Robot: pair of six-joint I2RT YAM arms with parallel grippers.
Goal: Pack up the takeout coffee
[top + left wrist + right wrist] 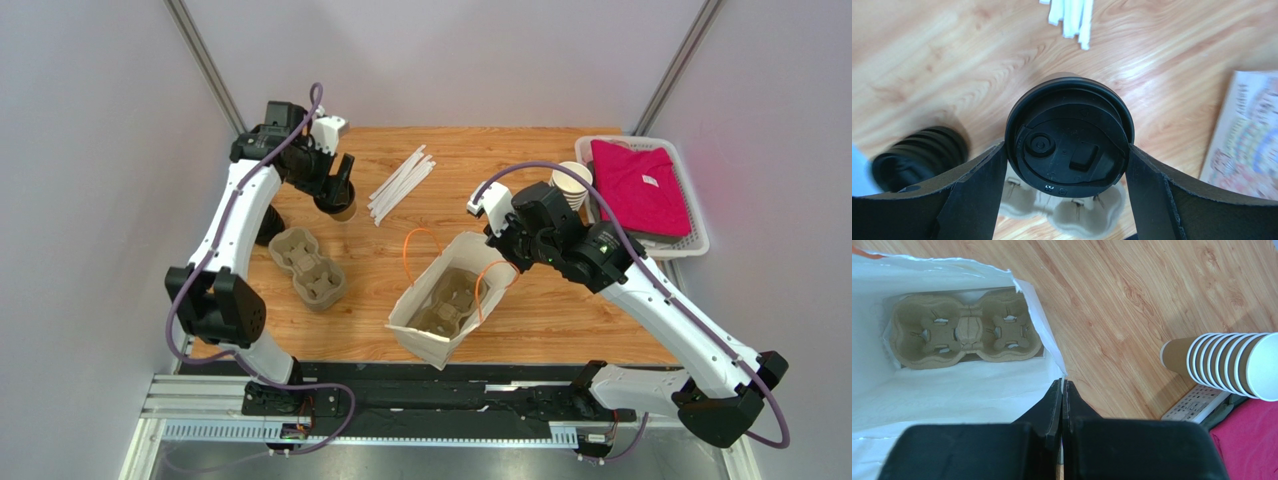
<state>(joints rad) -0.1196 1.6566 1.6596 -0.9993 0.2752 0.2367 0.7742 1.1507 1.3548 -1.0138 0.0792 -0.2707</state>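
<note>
The left fingers are clamped on the black lid of the takeout coffee from both sides, at about ten o'clock on the tabletop. The right fingers are pressed together at the three o'clock rim of the white paper bag, which holds a pulp tray.

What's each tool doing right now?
Left tool: closed on the takeout coffee.
Right tool: shut at the paper bag rim; grip on it unclear.
</note>
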